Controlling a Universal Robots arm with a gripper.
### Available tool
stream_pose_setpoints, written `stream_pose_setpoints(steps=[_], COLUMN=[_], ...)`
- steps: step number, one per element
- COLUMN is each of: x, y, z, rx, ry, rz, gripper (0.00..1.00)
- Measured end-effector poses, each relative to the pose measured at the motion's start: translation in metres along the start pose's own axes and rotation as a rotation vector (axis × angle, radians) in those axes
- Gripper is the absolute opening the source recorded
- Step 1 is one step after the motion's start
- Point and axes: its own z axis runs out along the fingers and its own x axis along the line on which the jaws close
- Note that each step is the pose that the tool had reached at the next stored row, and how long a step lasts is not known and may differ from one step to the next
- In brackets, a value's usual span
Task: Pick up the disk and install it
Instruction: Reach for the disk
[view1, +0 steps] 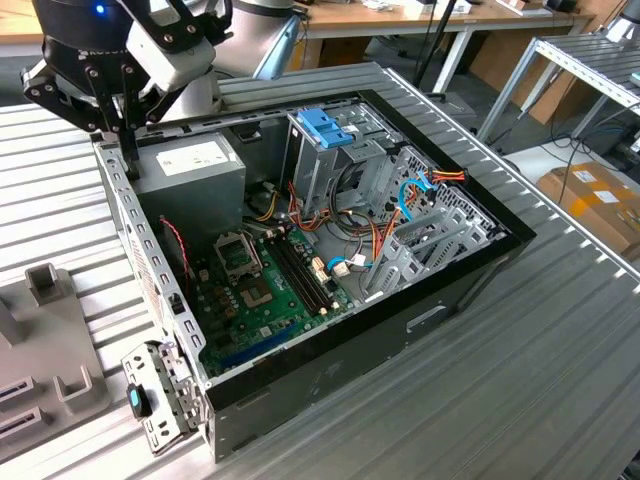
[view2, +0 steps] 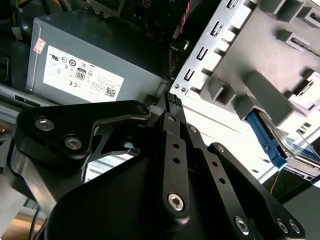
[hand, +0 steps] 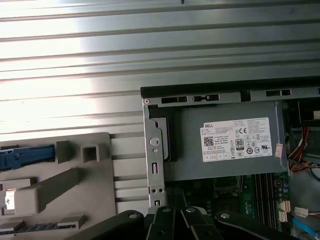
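Disk (view2: 272, 142), with its blue end tab, lies in the grey holder (view1: 45, 300). This holder is at the lower left of the exterior view, on the ribbed table (view1: 560, 330) beside the open computer case (view1: 330, 250). At the upper left, the gripper (view1: 125, 150) hangs over the case's corner near the power supply (view1: 195, 165). Its fingers are pressed together and hold nothing.

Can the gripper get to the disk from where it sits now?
Probably yes. The gripper hangs over the computer case corner by the power supply. The disk lies in the grey fixture outside the case, with nothing seen over it.
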Motion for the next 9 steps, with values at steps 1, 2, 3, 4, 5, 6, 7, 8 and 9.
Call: stream_pose_setpoints(steps=[1, 2, 3, 4, 5, 6, 7, 8, 9], x=[0.0009, 0.0022, 0.003, 0.0048, 0.0061, 0.0069, 0.0078, 0.0092, 0.0101], y=[-0.0001, -0.0002, -0.0002, -0.0003, -0.0004, -0.0005, -0.0006, -0.0007, -0.0007], z=[0.0, 0.0, 0.0, 0.0, 0.0, 0.0, -0.0001, 0.0, 0.0], rx=[-0.0001, 0.0, 0.0, -0.0001, 0.0, 0.0, 0.0001, 0.0, -0.0001], ry=[0.0, 0.0, 0.0, -0.0001, 0.0, 0.0, 0.0, 0.0, 0.0], rz=[0.0, 0.0, 0.0, 0.0, 0.0, 0.0, 0.0, 0.0, 0.0], gripper=[0.11, 0.11, 0.11, 0.11, 0.11, 0.11, 0.11, 0.11, 0.11])
